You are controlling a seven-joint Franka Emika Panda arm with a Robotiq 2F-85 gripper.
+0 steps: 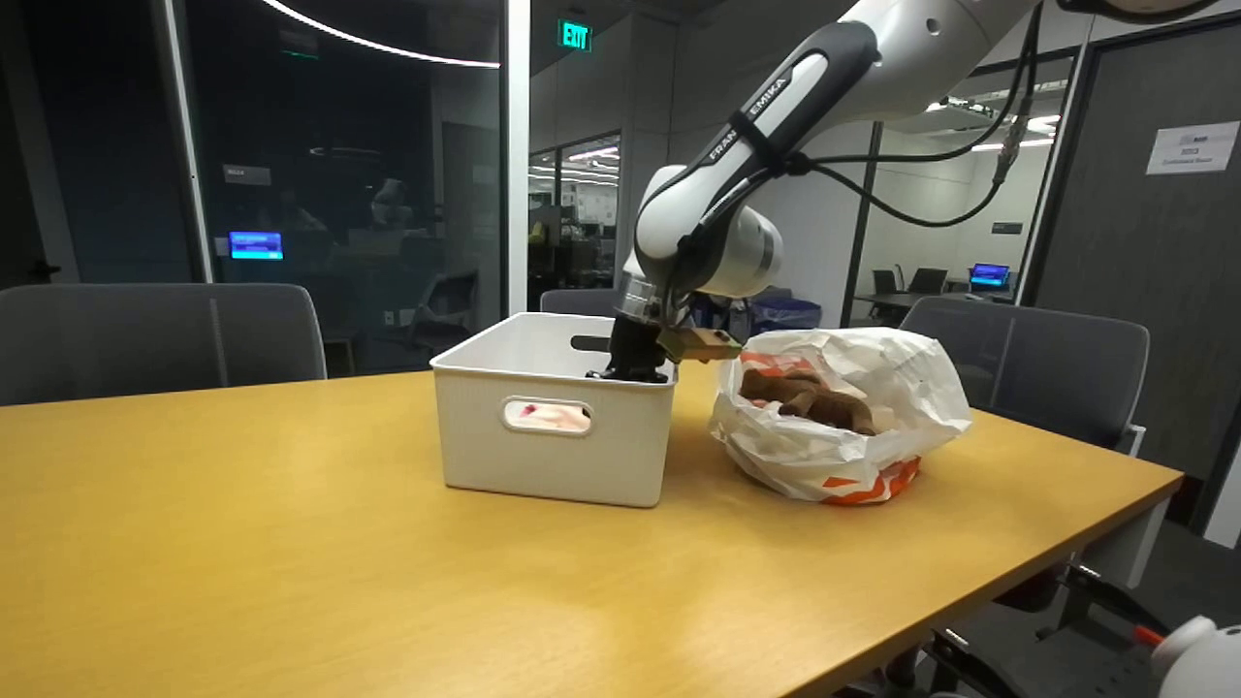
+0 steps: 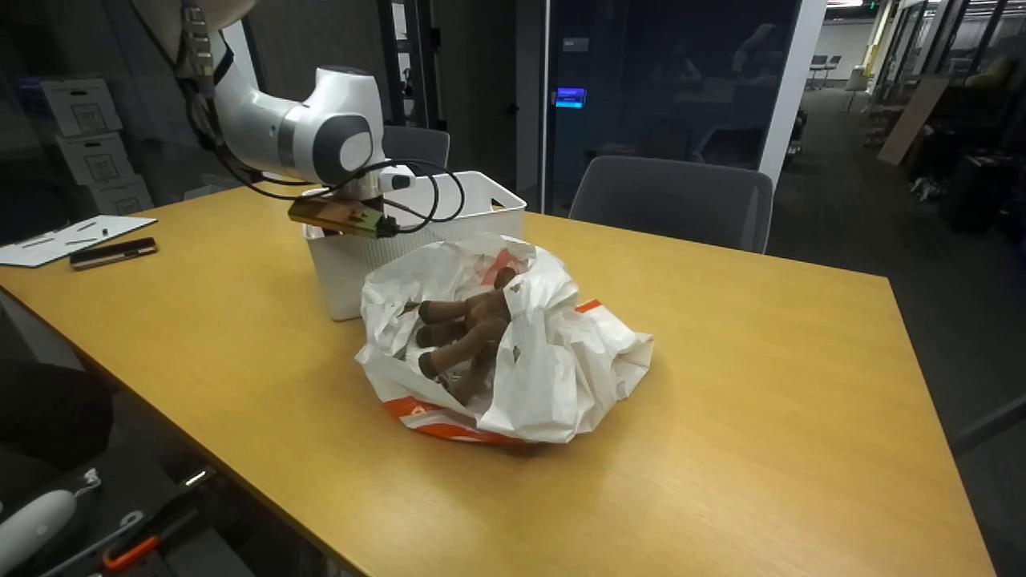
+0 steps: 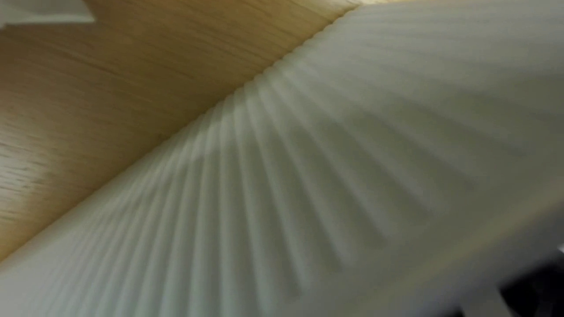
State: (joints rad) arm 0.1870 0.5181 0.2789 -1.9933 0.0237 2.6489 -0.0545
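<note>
Atop the counter (image 1: pixel 320 557), grasping inside the white bin (image 1: pixel 543 470) is apparently being attempted, firm closing being needed next; whether the hand (image 1: pixel 636 355) is clenched cannot be told.

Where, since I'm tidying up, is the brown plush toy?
In an exterior view, the brown plush toy lies in the white plastic bag, to the right of the white bin.

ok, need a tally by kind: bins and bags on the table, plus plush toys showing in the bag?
Bins: 1 (ribbed white bin)
Bags: 1 (white plastic bag, orange print)
Plush toys: 1 that I can make out (brown plush toy)
Total: 3
</note>
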